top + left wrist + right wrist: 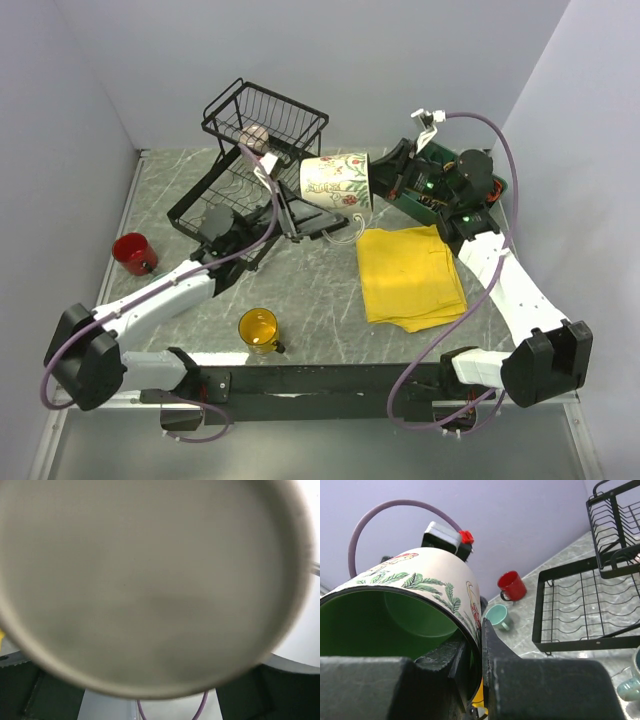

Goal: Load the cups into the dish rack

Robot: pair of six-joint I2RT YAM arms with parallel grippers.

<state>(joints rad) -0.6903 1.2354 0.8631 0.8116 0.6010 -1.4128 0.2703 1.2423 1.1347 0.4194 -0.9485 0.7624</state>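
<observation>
Rim-pinched by the right gripper (479,647), the cream floral ceramic mug (338,182) should go mouth-down into the black wire dish rack (285,115).

left arm (160,295): white links, black joints
right arm (510,280): same white links, black joints
cables (395,503): purple, one per arm
right gripper (480,635): black, blocky fingers

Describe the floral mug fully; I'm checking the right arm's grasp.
The floral mug is cream ceramic printed with green leaves and red flowers, green inside. It lies tipped on its side in the air beside the dish rack, mouth toward the right gripper, whose fingers pinch its rim, one inside, one outside. A white loop handle shows below its body.
</observation>
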